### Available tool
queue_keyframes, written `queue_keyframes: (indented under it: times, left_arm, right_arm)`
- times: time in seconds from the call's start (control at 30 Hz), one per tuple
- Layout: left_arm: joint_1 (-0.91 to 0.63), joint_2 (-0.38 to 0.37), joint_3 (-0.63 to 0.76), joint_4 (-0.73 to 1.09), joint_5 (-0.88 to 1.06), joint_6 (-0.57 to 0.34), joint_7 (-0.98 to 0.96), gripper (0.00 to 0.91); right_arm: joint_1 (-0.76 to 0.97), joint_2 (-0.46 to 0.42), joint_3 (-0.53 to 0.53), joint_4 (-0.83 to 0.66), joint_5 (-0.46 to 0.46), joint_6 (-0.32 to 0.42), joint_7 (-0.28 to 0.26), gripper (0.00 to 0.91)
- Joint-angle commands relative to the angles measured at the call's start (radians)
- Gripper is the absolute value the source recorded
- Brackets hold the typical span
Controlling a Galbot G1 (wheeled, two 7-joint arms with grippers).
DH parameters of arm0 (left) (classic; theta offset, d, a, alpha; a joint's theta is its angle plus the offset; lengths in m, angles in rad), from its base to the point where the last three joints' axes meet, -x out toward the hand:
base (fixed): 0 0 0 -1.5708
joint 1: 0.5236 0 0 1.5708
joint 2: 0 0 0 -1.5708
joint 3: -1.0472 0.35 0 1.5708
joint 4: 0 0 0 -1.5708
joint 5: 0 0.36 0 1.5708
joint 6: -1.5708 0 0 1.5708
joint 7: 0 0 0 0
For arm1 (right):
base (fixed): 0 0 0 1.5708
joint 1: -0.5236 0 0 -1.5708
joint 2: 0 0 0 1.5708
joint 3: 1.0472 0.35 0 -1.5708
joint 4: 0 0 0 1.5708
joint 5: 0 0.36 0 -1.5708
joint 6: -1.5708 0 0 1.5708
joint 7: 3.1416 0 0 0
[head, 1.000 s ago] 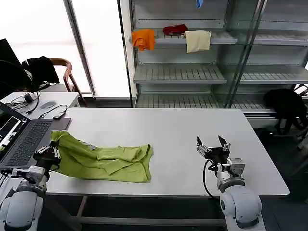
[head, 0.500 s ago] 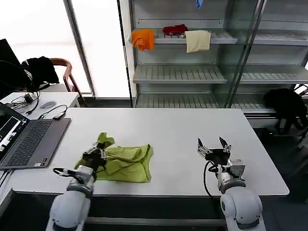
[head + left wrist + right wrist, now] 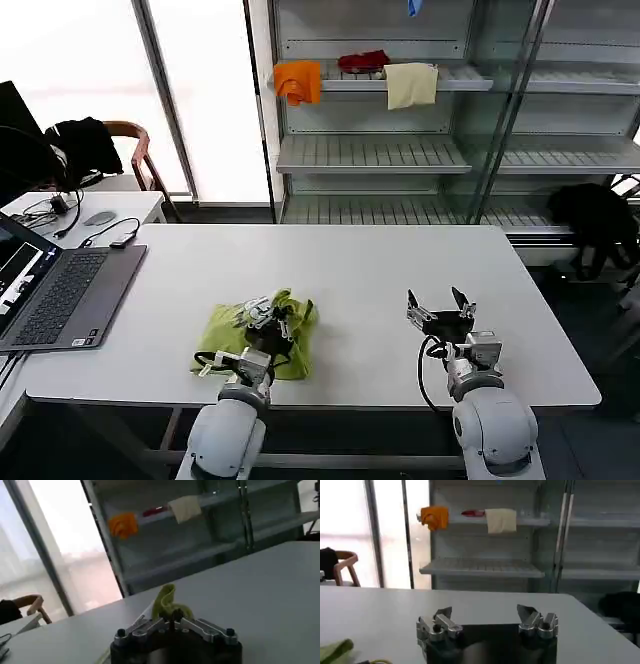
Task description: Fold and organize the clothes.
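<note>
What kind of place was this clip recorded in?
Probably a lab or office test room: a white table with an open laptop at the robot's left, bare metal shelving behind it, and a wooden chair by the bright window.

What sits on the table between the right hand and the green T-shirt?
Nothing: in the head view, bare white table separates the open right hand from the green T-shirt.
</note>
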Motion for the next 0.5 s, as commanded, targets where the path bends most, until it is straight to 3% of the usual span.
queue_keyframes:
  times: [0.03,0.07,0.1,0.5]
  left_arm:
    - [-0.021,-0.051,0.058,0.084,0.044,0.018,-0.024,0.081]
    - [-0.02,-0.051,0.053,0.092,0.052,0.018,-0.024,0.584]
    - [-0.019,-0.05,0.05,0.1,0.057,0.018,-0.024,0.907]
    - [-0.003,-0.067,0.072,0.089,0.058,0.018,-0.025,0.907]
  right_arm:
    - [0.0,0.002,0.001,-0.005,-0.005,0.003,-0.001,0.907]
    - [0.0,0.002,0.001,-0.005,-0.005,0.004,-0.002,0.907]
    - [0.0,0.002,0.001,-0.005,-0.006,0.004,-0.002,0.907]
    - [0.002,0.004,-0.007,-0.009,-0.014,0.008,-0.004,0.907]
